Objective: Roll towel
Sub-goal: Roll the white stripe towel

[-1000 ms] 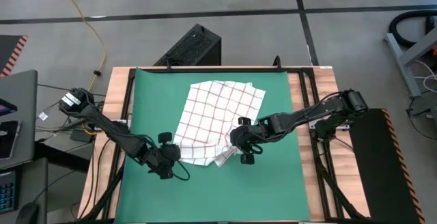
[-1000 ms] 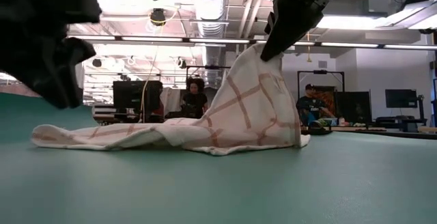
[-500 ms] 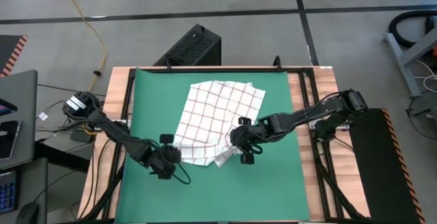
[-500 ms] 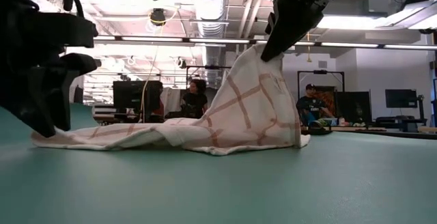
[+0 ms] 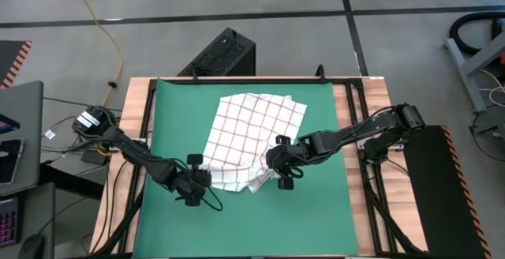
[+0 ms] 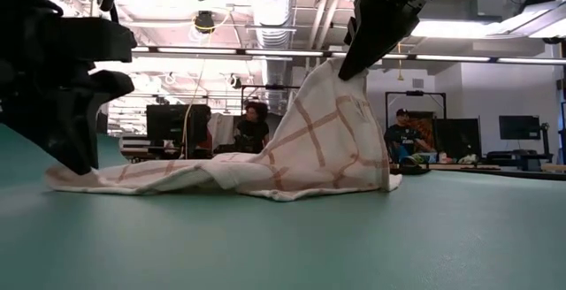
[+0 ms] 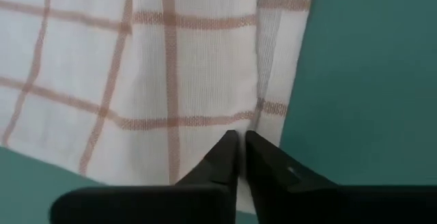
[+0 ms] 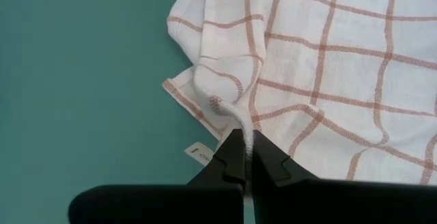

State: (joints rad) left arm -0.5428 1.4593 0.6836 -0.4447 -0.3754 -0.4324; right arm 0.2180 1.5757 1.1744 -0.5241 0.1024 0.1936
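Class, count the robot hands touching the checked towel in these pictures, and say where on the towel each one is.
2. The left hand is pinched shut on the towel at its near left corner. The right hand is shut on the near right corner, holding it raised off the green mat.

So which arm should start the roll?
Probably right: its gripper is shut on the towel, holding one corner lifted. The left gripper is only down at the other near corner, jaws nearly closed.

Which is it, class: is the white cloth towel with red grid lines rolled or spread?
Mostly spread, not rolled: the white red-gridded cloth towel lies open on the green mat, one corner lifted by the right gripper.
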